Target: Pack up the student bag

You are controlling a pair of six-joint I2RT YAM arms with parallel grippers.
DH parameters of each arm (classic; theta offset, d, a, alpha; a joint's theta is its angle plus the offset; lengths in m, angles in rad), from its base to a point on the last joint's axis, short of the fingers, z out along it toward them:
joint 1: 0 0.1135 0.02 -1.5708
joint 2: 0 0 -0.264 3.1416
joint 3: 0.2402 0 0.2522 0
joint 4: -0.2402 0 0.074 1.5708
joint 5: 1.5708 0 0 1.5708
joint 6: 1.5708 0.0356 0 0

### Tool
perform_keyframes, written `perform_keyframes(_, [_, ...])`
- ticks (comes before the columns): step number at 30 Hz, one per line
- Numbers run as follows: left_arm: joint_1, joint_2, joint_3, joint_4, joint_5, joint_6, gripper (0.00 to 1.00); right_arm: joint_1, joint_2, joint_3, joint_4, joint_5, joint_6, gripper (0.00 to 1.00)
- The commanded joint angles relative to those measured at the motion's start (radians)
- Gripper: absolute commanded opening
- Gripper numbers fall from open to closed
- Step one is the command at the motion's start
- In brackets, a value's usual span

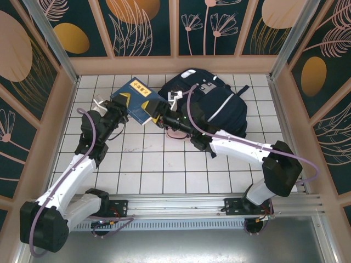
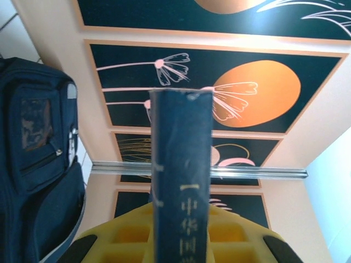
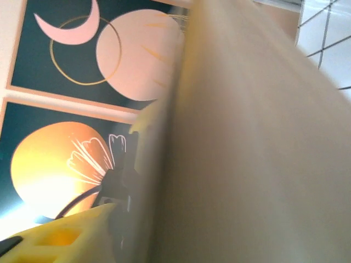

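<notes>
Tiled table [image 1: 153,164] | book [image 1: 136,100] in left pincer [image 1: 124,102] | right pincer [image 1: 155,116] jaws obscured

— Where's the book [image 1: 137,100] in your top view?
— Upper middle, just left of the student bag [image 1: 222,107], which lies on the table [image 1: 164,164]. The left gripper [image 1: 124,104] is at the book's left edge, the right gripper [image 1: 156,116] at its lower right corner.
</notes>
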Motion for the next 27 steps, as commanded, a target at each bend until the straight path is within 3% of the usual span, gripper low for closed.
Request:
perform_keyframes(1, [-0.009,-0.030,-0.013,0.037,-0.042,0.011,0.00,-0.004,0.001,0.047,0.048,0.015,-0.020,0.41])
perform_keyframes(8, [-0.069,0.003,-0.015,0.036,-0.080,0.059,0.00,-0.047,0.002,0.030,-0.010,0.050,-0.020,0.02])
perform_keyframes(9, [-0.082,0.018,-0.006,0.037,-0.076,0.071,0.00,-0.054,0.001,0.028,-0.022,0.051,-0.026,0.00])
perform_keyframes(11, [-0.100,0.046,0.014,0.033,-0.066,0.100,0.05,-0.070,-0.017,0.016,-0.065,0.069,-0.035,0.00])
perform_keyframes(14, [-0.104,0.079,0.073,-0.056,-0.056,0.193,0.43,-0.114,-0.102,-0.044,-0.127,0.119,-0.068,0.00])
perform_keyframes(16, [-0.104,0.106,0.158,-0.199,-0.078,0.317,0.56,-0.158,-0.182,-0.073,-0.236,0.166,-0.100,0.00])
perform_keyframes(19, [-0.108,0.211,0.308,-0.323,-0.060,0.514,0.63,-0.248,-0.312,-0.098,-0.432,0.226,-0.177,0.00])
perform_keyframes(22, [-0.132,0.405,0.485,-0.391,0.051,0.625,0.64,-0.364,-0.431,-0.124,-0.607,0.246,-0.244,0.00])
perform_keyframes(27, [-0.273,0.811,0.879,-0.554,0.155,0.821,0.66,-0.719,-0.625,-0.234,-0.752,0.175,-0.306,0.00])
